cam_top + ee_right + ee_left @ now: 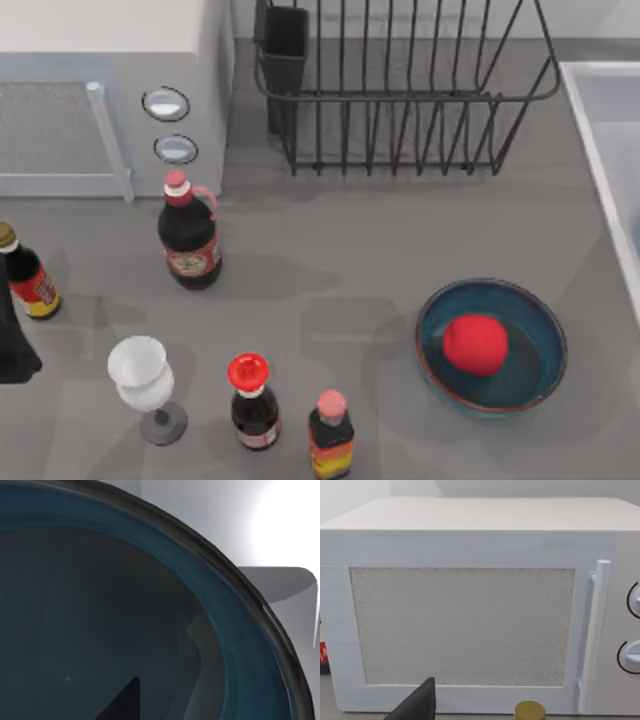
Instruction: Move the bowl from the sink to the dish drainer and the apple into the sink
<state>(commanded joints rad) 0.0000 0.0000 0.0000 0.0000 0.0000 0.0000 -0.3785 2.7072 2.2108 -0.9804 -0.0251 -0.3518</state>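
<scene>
A teal-blue bowl [100, 605] with a dark rim takes up most of the right wrist view, seen from just above its inside. Pale sink [200, 510] surface lies behind it. My right gripper [125, 702] hovers close over this bowl's inside. In the top view the sink [600, 110] runs along the right edge. The red apple [474, 344] lies inside a look-alike teal bowl [530, 370] on the counter at the front right. The black wire dish drainer [400, 90] stands at the back, its cutlery cup [285, 45] at its left corner. My left gripper [420, 705] faces the microwave.
A white microwave [100, 90] stands at the back left. A dark jug bottle [188, 235], a sauce bottle [28, 275], a wine glass [142, 378] and two small bottles [252, 400] [330, 435] crowd the front left. My left arm [12, 335] sits at the left edge.
</scene>
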